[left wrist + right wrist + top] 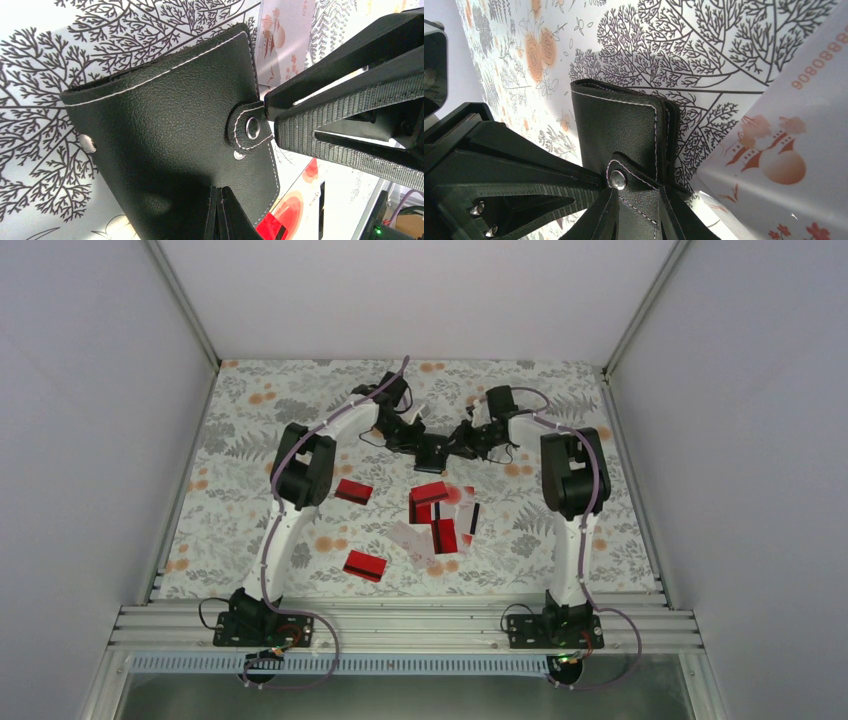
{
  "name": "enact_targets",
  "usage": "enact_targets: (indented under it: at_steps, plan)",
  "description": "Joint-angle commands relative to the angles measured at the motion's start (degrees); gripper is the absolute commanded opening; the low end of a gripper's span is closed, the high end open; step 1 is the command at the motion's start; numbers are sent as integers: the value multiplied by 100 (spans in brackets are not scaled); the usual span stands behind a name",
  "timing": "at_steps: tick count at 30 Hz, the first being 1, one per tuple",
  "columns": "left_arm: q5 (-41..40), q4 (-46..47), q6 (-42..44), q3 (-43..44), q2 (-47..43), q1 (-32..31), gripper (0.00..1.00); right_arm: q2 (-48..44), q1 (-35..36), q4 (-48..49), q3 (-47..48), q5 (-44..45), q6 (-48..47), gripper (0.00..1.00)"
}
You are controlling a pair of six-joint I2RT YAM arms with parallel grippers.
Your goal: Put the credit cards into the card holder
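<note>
On the flowered table [230, 540], the cards [440, 520] are lying nearest the arm bases. Most are bunching in a loose pile at the middle, with two red ones lying apart to the left. Beyond them, at the far middle, the black wallet [170, 135] is sitting folded between both grippers, its snap strap [250, 127] lying across the cover. The left gripper [220, 200] is pressing on the wallet's cover, and the right gripper [636, 202] is squeezing the strap.

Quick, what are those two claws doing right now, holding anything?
Left gripper: closed, pressing on the black wallet's cover.
Right gripper: partly open on the wallet's snap tab.
</note>
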Motion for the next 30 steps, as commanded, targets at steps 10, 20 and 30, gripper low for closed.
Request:
enact_targets:
  at_steps: [10, 20, 30]
  plan:
    - [-76, -152, 167, 84, 414, -42, 2, 416, 346, -116, 328, -480, -31, 23]
    - [-288, -234, 235, 146, 449, -59, 2, 638, 347, -864, 662, -357, -300, 23]
    - [-542, -321, 297, 224, 502, -135, 2, 483, 360, -955, 1265, -403, -314, 24]
